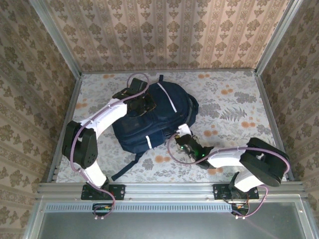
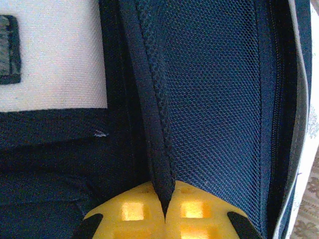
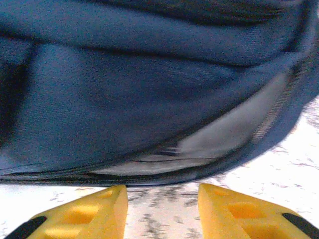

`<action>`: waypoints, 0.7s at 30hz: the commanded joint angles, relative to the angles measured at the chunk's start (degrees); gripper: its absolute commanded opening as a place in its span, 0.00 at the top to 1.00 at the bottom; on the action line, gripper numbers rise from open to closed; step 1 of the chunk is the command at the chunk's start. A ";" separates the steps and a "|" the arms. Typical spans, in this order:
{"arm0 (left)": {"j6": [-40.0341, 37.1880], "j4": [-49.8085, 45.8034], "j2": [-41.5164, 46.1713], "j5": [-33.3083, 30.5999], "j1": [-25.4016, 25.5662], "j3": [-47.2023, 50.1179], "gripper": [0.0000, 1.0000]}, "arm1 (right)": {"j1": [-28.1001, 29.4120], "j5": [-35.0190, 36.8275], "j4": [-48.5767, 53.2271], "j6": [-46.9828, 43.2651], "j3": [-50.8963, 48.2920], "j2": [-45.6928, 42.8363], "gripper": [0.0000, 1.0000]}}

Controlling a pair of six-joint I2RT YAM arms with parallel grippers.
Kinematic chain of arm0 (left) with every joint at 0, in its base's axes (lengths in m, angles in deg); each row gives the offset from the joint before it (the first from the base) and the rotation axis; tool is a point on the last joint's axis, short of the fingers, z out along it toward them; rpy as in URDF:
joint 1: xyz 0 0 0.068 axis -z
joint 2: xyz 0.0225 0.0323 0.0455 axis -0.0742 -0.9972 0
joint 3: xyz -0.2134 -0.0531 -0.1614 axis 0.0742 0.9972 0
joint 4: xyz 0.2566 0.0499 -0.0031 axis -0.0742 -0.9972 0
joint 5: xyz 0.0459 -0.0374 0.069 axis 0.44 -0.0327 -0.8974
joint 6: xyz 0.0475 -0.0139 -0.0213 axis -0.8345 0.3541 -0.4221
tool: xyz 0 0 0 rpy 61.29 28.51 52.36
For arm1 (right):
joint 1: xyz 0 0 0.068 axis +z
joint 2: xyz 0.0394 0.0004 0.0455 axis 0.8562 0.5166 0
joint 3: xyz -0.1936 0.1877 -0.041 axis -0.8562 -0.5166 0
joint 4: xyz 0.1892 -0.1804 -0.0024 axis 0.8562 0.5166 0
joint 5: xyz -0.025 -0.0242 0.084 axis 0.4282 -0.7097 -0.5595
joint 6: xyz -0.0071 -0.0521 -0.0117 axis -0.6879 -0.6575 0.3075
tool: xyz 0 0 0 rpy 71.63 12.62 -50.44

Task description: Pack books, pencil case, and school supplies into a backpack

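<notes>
- The backpack point(image 1: 159, 117) lies flat near the middle of the flowered tabletop point(image 1: 234, 109), somewhat left of centre.
- It is dark navy, with thin white stripes point(image 1: 169, 102) across its upper face.
- A black strap point(image 1: 124, 169) trails from its near left corner toward the arm bases.
- The left arm point(image 1: 104, 119) bends up and over to the far left part of the backpack.
- The left hand point(image 2: 164, 206) is clenched on the backpack: its yellow fingers point(image 2: 124, 214) meet on a raised fold of navy fabric, pinched between the tips.
- Right of that fold runs a panel of navy mesh point(image 2: 214, 109), and beyond it a zipper line point(image 2: 276, 114) runs along the backpack's edge.
- Left of the fold sits a white-grey patch point(image 2: 55, 55) with a dark clasp point(image 2: 7, 50) at its left edge.
- The right arm point(image 1: 234, 159) lies low across the tabletop, reaching left to the backpack's near right edge.
- The right hand point(image 3: 162, 199) is released: its two yellow fingers point(image 3: 84, 214) stand apart with bare tabletop between them, grasping nothing.
- It sits just beside the backpack's lower rim. From the wrist view I cannot tell whether the tips touch the fabric.
- Ahead of the right hand the backpack's side bulges, with a seam where a pale grey lining point(image 3: 234, 129) shows beside zipper teeth point(image 3: 274, 117).
</notes>
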 commanded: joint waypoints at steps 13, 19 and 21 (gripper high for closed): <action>-3.32 0.92 -0.51 -0.15 -0.66 -3.03 1.00 | 1.59 -22.15 -10.14 -6.59 -2.60 2.08 0.56; -2.35 0.97 -0.51 0.32 -0.86 -3.48 1.00 | 4.56 -16.92 -18.69 -4.88 -2.83 8.54 0.53; -2.08 1.24 -0.51 0.51 -0.86 -3.58 1.00 | 5.50 -15.02 -20.19 -4.50 -2.74 10.43 0.51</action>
